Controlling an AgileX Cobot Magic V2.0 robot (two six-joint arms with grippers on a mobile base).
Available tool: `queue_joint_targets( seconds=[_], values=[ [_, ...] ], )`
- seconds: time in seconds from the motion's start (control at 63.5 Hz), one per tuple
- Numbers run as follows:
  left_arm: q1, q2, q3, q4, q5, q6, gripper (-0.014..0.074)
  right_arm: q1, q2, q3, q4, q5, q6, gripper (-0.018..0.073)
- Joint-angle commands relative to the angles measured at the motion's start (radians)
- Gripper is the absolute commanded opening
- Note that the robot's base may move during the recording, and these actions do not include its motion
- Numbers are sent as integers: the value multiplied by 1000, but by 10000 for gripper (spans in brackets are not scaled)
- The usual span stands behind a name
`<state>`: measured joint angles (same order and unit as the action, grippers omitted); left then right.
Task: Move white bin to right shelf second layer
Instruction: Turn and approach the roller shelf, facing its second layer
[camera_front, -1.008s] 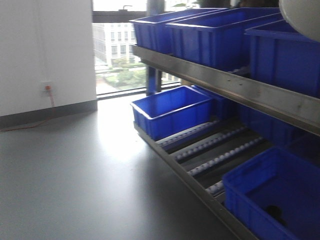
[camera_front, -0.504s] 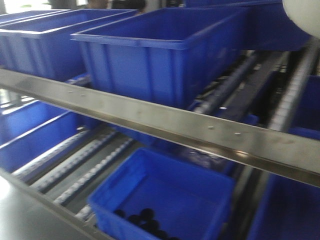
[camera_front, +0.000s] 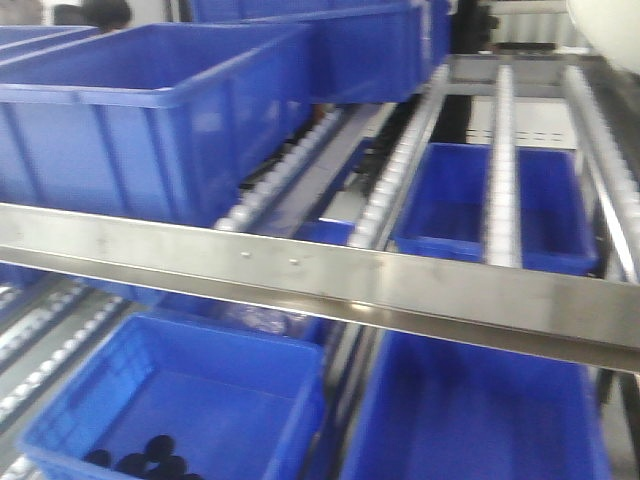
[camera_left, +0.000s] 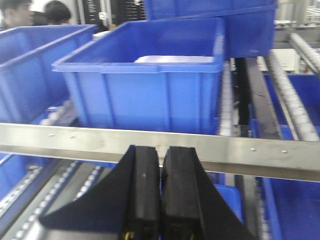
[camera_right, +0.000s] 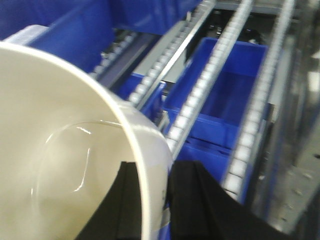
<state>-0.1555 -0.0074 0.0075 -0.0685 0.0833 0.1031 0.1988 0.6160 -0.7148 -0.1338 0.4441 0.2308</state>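
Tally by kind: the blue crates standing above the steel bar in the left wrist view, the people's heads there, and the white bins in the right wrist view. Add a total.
Blue crates: 3, with one to the left and one behind
Heads: 2, the other at far left
White bins: 1
Total: 6

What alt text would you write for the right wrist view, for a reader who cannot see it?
The right gripper pinches the rim of a white bin, one finger inside the wall and one outside; the bin fills the left of the frame. Beyond it, roller rails run above a blue crate on the level below.
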Motion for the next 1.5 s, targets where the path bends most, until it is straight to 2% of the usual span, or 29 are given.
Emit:
queue_joint_targets(
  seconds=[0.0, 1.48],
  values=[
    [-5, -14, 37, -5, -83, -4, 85, -6, -2, -28, -11, -100, -3, 57],
    [-4, -14, 37, -5, -83, -4, 85, -6, 22, -28, -11, -97, -3, 57]
  ],
)
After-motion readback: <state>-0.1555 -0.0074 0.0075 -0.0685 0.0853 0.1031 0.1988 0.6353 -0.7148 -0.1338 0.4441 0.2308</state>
